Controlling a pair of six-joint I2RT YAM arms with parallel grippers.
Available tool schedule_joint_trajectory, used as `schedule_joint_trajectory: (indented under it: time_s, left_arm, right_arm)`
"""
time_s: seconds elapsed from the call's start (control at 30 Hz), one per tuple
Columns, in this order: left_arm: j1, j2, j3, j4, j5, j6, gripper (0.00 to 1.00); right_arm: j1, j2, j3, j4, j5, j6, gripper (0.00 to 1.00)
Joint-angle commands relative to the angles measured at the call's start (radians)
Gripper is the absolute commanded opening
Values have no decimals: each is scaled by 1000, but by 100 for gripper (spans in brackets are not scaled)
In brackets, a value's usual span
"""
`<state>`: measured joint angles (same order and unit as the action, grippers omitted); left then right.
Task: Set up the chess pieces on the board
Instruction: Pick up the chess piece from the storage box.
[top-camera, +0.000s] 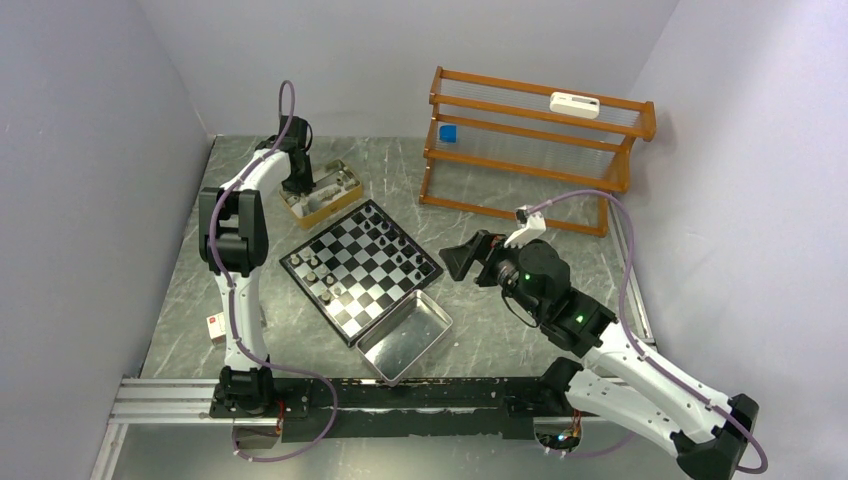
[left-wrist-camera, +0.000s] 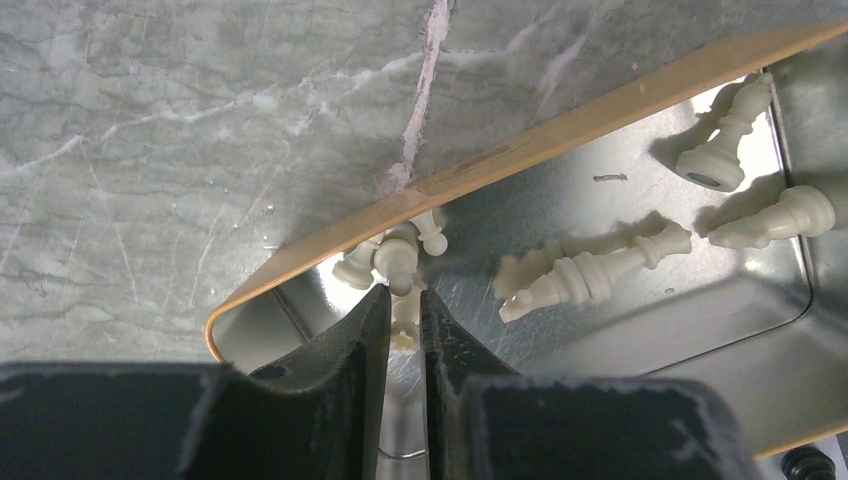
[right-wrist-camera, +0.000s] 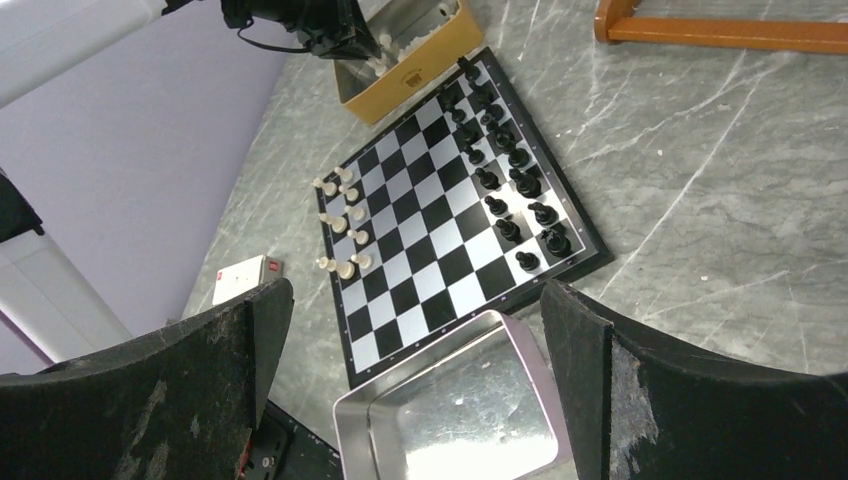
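Note:
The board (top-camera: 360, 270) lies at the table's middle. Black chess pieces (right-wrist-camera: 500, 190) line its far-right side and cream chess pieces (right-wrist-camera: 345, 230) its left side. More cream pieces (left-wrist-camera: 590, 275) lie loose inside the gold-coloured box (top-camera: 322, 195), past the board's far-left corner. My left gripper (left-wrist-camera: 405, 295) reaches down into that box, its fingers nearly together with a small cream piece (left-wrist-camera: 403, 335) at the gap between their tips, not yet gripped. A cluster of cream pieces (left-wrist-camera: 395, 250) sits just ahead of the tips against the box wall. To the right of the board, my right gripper (top-camera: 455, 262) hovers wide open and holds nothing.
A shiny metal tray (top-camera: 405, 335) sits against the board's near corner, under the right gripper's view. An orange wooden rack (top-camera: 530, 150) stands at the back right. A small white card box (top-camera: 215, 325) lies near the left arm's base. Grey walls close in both sides.

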<state>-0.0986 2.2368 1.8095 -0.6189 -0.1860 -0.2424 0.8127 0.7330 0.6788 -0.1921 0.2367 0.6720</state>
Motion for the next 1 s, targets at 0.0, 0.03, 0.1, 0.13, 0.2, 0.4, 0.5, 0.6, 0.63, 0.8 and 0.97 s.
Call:
schedule_joint_trajectory:
  time_s: [0.0,0.03,0.1,0.13,0.2,0.4,0.5,0.6,0.63,0.8,0.97]
  left_arm:
    - [10,9,24,-11,23,11,21]
    - [10,9,25,-15,27,10,21]
    - [10,7,27,-19,33,9,20]
    - [10,5,27,-22,40,10,21]
    - [10,7,34,-34,43,9,25]
    - [10,3,26,-40,41,12,27]
    - [10,1,25,-41,40,12,26]
    - [9,-1,27,-43,42,14,23]
    - [8,0,29,-44,43,15,22]
    - [8,-6,55,-71,51,14,17]
    - [8,-44,75,-96,73,14,16]
  right_arm:
    - [2,-25,7,8,27,-8,100]
    - [1,-27,6,7,27,-8,100]
    - [2,-32,5,6,29,-8,100]
    - [2,-33,4,6,28,-8,100]
    - [2,-33,5,4,30,-7,100]
    - [2,-41,1,5,29,-5,100]
    - [2,-44,1,2,30,-6,100]
    - [2,-48,1,-3,33,-6,100]
    - [2,-49,1,-4,33,-6,100]
    - [2,-51,-1,-4,33,-6,100]
    - [2,-50,8,-7,28,-6,100]
